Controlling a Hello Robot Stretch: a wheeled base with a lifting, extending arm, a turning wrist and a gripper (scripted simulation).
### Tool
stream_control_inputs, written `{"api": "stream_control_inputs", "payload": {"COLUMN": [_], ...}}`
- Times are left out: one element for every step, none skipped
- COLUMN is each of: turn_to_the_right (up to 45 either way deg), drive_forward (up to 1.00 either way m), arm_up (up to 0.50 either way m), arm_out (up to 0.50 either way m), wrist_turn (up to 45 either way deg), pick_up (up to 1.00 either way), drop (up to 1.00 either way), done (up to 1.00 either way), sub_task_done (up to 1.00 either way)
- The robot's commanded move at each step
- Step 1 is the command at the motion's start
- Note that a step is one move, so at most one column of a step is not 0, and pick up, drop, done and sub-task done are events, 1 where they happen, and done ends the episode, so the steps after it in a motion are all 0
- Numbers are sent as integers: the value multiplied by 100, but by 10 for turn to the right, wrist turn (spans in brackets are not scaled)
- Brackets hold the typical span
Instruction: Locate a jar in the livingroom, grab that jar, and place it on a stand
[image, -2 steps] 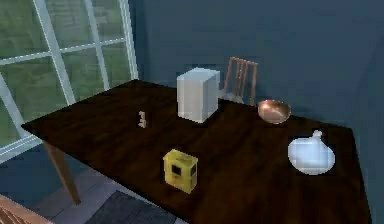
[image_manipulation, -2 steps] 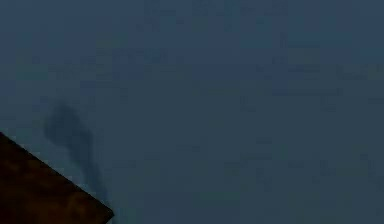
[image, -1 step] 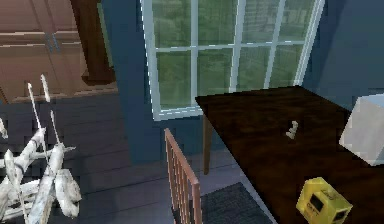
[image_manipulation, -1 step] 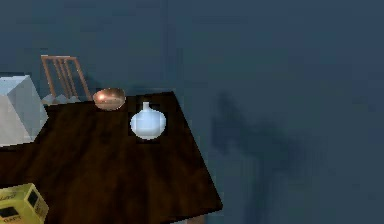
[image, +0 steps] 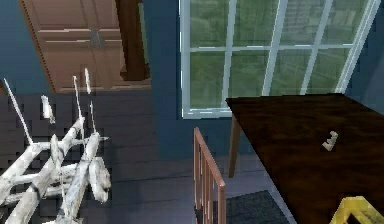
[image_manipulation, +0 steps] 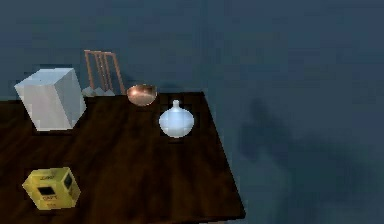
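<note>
Dark wood makes up your counter (image_manipulation: 130, 165). A pale blue, narrow-necked vessel (image_manipulation: 175, 121) stands toward its far right corner, just right of and nearer than a copper bowl (image_manipulation: 142, 94); you cannot tell if it is the jar. A pale box (image_manipulation: 50, 98) stands far left and a yellow box (image_manipulation: 52, 187) near left. A chair (image_manipulation: 103, 70) stands past the far edge. You cannot tell the state of the jaws.
</note>
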Motion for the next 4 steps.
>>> {"api": "stream_control_inputs", "payload": {"turn_to_the_right": [0, 0, 0, 0], "drive_forward": [0, 0, 0, 0], "arm_up": [50, 38, 0, 0], "arm_out": [0, 0, 50, 0], "wrist_turn": [0, 0, 0, 450], "pick_up": [0, 0, 0, 0], "drop": [0, 0, 0, 0], "done": [0, 0, 0, 0], "sub_task_done": [0, 0, 0, 0]}}
